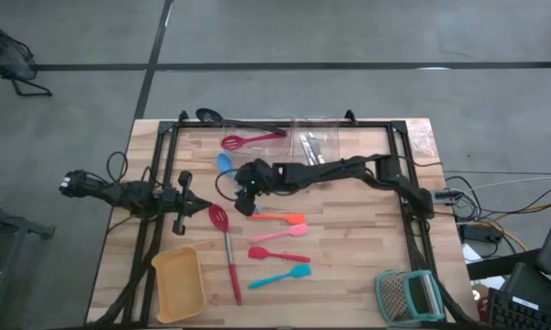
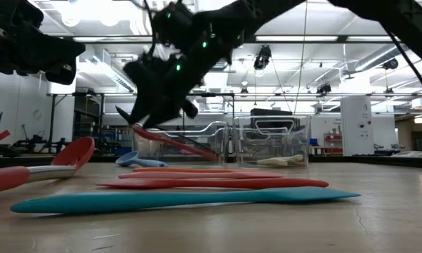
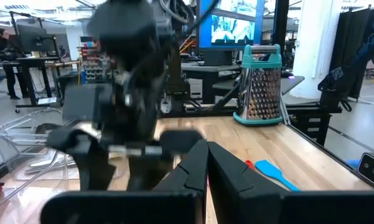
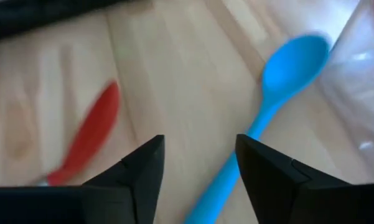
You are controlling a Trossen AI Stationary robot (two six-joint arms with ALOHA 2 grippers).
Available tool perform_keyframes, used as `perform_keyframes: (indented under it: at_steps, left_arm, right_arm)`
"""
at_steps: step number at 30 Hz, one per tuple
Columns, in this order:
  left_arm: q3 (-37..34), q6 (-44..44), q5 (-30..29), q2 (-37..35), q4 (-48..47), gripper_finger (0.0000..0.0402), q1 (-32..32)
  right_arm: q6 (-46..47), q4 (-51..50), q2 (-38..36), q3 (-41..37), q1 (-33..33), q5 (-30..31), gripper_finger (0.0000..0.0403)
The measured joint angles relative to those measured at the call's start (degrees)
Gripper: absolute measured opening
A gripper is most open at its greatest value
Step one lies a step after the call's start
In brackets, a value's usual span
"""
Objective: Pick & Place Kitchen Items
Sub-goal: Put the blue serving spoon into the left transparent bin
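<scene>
My right gripper [image 1: 241, 191] reaches in from the table's right to its middle. It is open and empty [image 4: 199, 140], well above the wood. The blue spoon [image 1: 225, 166] lies beside it, with its handle [image 4: 236, 163] running past one finger. A blurred red utensil [image 4: 90, 134] lies on the other side. My left gripper [image 1: 204, 209] is shut [image 3: 206, 155] and waits at the left. It is next to the bowl of the long red slotted spoon [image 1: 227, 252]. Orange [image 1: 284, 218], pink [image 1: 280, 235], red [image 1: 275, 254] and teal [image 1: 280, 277] spatulas lie flat in a row near the middle.
A second red slotted spoon [image 1: 249, 139] and a black spoon [image 1: 211, 116] lie at the far edge. A clear tub [image 1: 316, 142] holding cutlery stands at the far middle. A yellow tray [image 1: 179, 282] is at the near left. The teal-framed grater [image 1: 408, 295] is at the near right.
</scene>
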Motion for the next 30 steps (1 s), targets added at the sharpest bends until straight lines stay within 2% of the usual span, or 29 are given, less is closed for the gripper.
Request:
perform_keyframes:
  at_steps: [10, 22, 30]
  left_arm:
    - [-0.02, 0.02, 0.0, -0.01, 0.0, 0.0012, 0.02]
    - [-0.01, 0.02, 0.0, 0.0, 0.0, 0.0012, 0.01]
    - [-0.01, 0.01, 0.0, 0.0, 0.0, 0.0012, 0.01]
  right_arm:
    - [2.47, -1.14, 2.99, 0.02, -0.2, 6.86, 0.0216]
    - [2.74, -0.63, 5.88, -0.38, 1.43, 7.49, 0.0195]
    - [2.7, -0.98, 6.0, -0.66, 1.55, 11.58, 0.0194]
